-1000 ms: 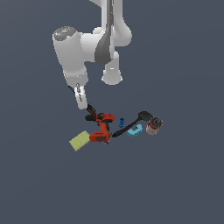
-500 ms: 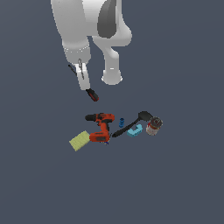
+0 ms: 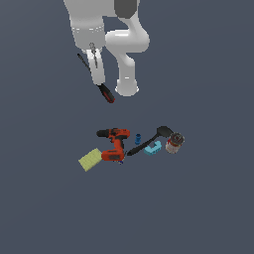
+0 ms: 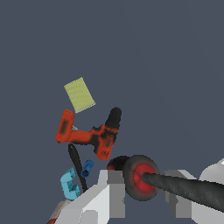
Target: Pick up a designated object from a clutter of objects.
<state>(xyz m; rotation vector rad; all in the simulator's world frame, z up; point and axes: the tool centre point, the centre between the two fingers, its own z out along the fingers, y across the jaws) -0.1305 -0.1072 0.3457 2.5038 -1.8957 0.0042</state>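
Observation:
The screwdriver [image 3: 105, 93] hangs tilted in the air, well above the clutter, red-and-black handle lowest and thin dark shaft running up past the fingers. My gripper [image 3: 97, 75] is shut on it around its middle. In the wrist view the screwdriver [image 4: 142, 177] sits between the two white fingers [image 4: 110, 191], its round red part facing the camera. Below lie the red-black drill [image 3: 115, 141], yellow sponge [image 3: 90, 159], black spatula [image 3: 148, 142], light-blue block [image 3: 153, 148], small blue piece [image 3: 138, 138] and can [image 3: 174, 143].
The arm's white base [image 3: 126, 87] stands behind the clutter. The wrist view looks down on the drill [image 4: 89, 133], sponge [image 4: 79, 94], spatula [image 4: 76, 159] and light-blue block [image 4: 69, 184] on the dark grey floor.
The arm has risen steadily, carrying the screwdriver up and away from the drill. The pieces on the floor have stayed where they were.

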